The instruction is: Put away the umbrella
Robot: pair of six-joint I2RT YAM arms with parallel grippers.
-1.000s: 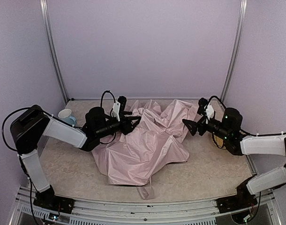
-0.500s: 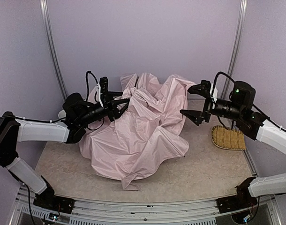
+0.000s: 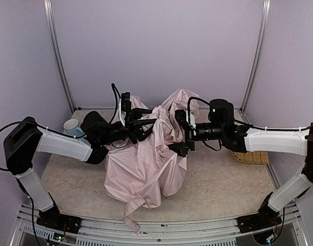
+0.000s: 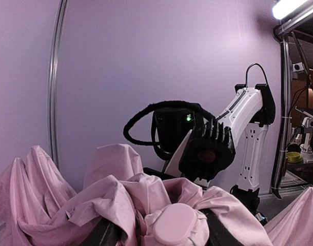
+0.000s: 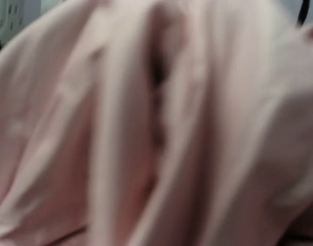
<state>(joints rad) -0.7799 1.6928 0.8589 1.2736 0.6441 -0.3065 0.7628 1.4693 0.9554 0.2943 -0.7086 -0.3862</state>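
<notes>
I see the umbrella [image 3: 146,174] in the middle of the top view. It is a crumpled pale pink bundle held up between the two arms, with its lower folds draping onto the table [image 3: 223,189]. One thin fabric tail hangs over the near edge at lower centre. No shaft is visible, only cloth.

The left gripper [image 3: 149,127] comes in from the left of frame at the upper part of the bundle. In the left wrist view a rounded pink piece [image 4: 174,225] sits at bottom centre with dark fingers [image 4: 106,234] on either side and folds heaped over it. I read that gripper as clamped on the umbrella.

The right gripper [image 3: 178,134] reaches in from the right of frame, jaws spread wide and pushed against the right side of the fabric. One finger sits high and one low, and they grip nothing that I can make out. The right wrist view is all blurred pink folds, too close to show detail.

A pale cup [image 3: 72,126] stands at left of frame behind the left arm, apart from the cloth. A woven straw mat [image 3: 251,157] lies at right of frame, partly hidden by the right arm.

The left wrist view also shows the right arm [image 4: 249,128] across from it, white links and a black finned end.
</notes>
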